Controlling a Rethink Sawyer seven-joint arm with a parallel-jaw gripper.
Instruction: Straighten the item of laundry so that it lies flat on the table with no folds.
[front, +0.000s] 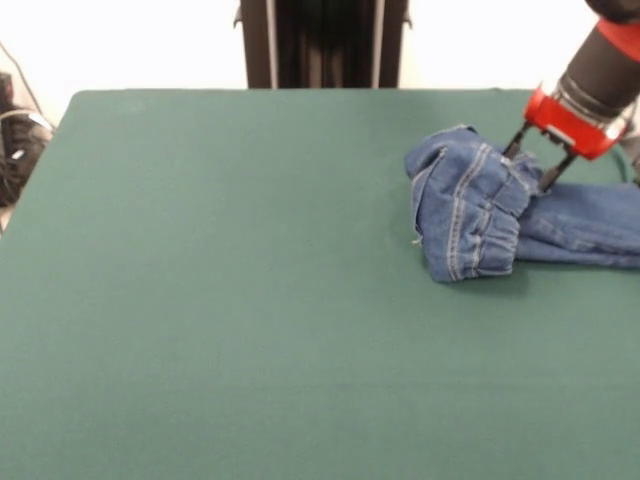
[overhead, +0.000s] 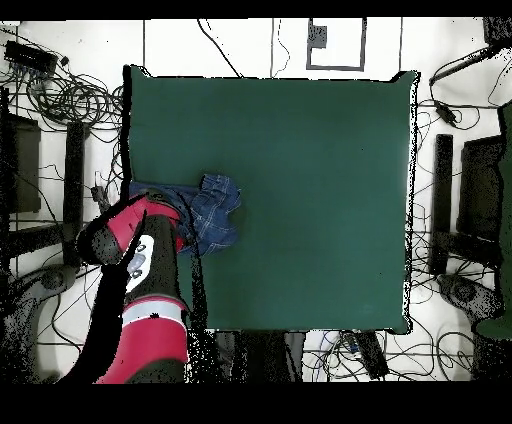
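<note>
Reaching down from the upper right of the front view, tool spread open, prongs astride a raised fold of the jeans, probably to pinch and pull it out. Bunched at right of the table, waistband end heaped, legs trailing off the right edge. Directly under and left of the tool. Not yet flat.

The blue denim jeans with pale stitching lie bunched in a folded heap at the green table's right side, one leg seemingly stretching right.
</note>
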